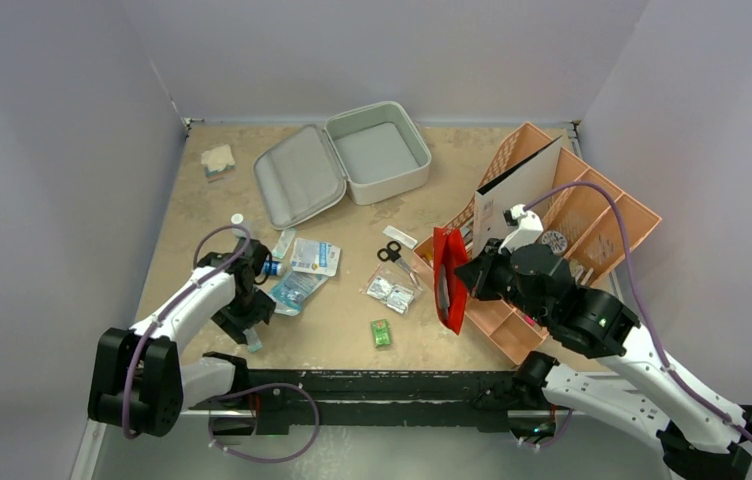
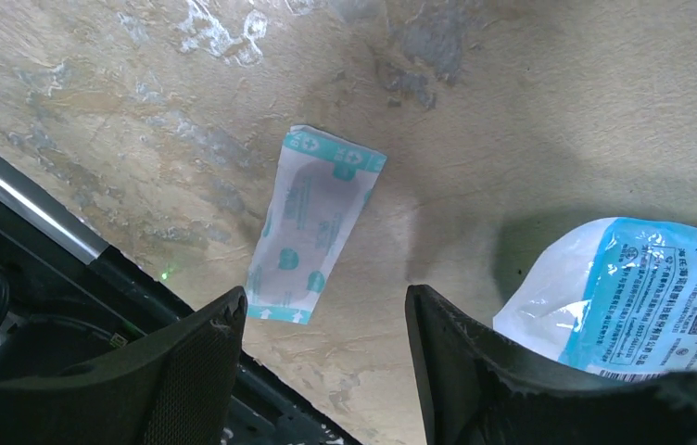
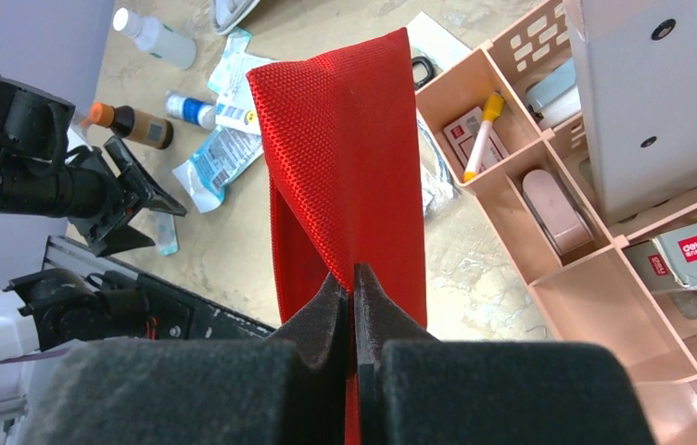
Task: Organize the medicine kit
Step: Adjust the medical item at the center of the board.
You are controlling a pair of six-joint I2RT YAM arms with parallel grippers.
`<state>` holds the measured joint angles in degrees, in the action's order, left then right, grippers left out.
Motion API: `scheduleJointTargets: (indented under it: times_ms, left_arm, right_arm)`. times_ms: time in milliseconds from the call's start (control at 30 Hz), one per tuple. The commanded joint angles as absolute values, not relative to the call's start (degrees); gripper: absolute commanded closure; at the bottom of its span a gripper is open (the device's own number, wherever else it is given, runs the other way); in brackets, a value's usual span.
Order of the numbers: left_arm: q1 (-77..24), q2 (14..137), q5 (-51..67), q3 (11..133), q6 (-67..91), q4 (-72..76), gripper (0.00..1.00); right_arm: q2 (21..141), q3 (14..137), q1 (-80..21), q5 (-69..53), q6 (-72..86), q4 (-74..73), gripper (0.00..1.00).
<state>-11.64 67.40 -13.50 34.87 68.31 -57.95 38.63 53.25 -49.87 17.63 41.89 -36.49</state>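
Note:
The medicine kit [image 1: 380, 152] lies open at the back of the table, its lid [image 1: 297, 178] flat to the left and nothing visible inside. My right gripper [image 3: 354, 278] is shut on the edge of a red mesh pouch [image 3: 345, 158], which hangs above the table beside the orange tray [image 1: 449, 280]. My left gripper [image 2: 326, 301] is open low over the table's near left. A teal-and-white plaster sachet [image 2: 312, 222] lies just ahead of its fingers, not touched. A blue-and-white plastic bag [image 2: 641, 297] lies to the right of it.
An orange compartmented tray [image 1: 642, 215] with a white box [image 1: 517, 190] stands at the right. Scissors [image 1: 390, 253], foil packets [image 1: 392, 292], a small green box [image 1: 381, 333], a white bottle [image 3: 155, 35], a brown bottle [image 3: 132, 123] and a gauze pad [image 1: 217, 160] lie around.

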Motion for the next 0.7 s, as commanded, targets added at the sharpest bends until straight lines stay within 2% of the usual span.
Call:
scheduleJointTargets:
  times_ms: [0,667]
  left_arm:
    - [-11.2,67.5,-13.8,34.4,68.0,-55.1,0.39]
    - [-11.0,65.0,-18.1,33.5,74.1,-55.6,0.40]
  right_arm:
    - [39.1,56.8,-50.0,19.8,40.6,-37.0,1.00]
    - [38.4,56.6,-50.0,19.3,42.0,-37.2,1.00]
